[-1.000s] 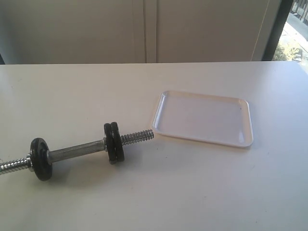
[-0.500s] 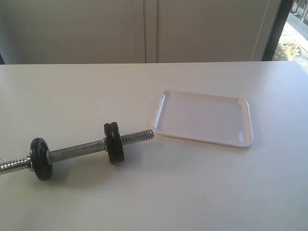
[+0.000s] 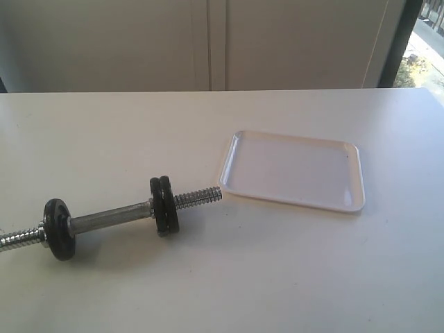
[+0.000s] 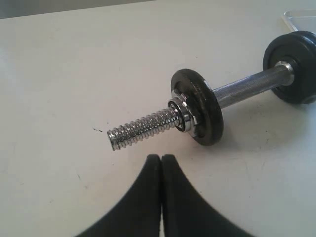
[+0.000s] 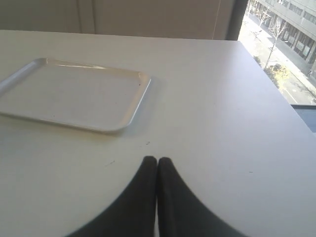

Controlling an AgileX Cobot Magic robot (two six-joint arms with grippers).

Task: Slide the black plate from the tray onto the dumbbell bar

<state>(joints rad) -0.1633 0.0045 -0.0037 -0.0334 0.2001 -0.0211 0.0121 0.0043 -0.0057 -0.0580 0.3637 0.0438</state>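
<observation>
The dumbbell bar lies on the white table at the left, with one black disc near its left end and two black discs side by side toward its right threaded end. The white tray holds nothing; its near left corner almost meets the thread tip. No arm shows in the exterior view. My left gripper is shut and empty, just short of the bar's other threaded end and its single disc. My right gripper is shut and empty over bare table, short of the tray.
A pale wall with vertical panels runs behind the table's far edge. A window with a street far below lies at the right, past the table's right edge.
</observation>
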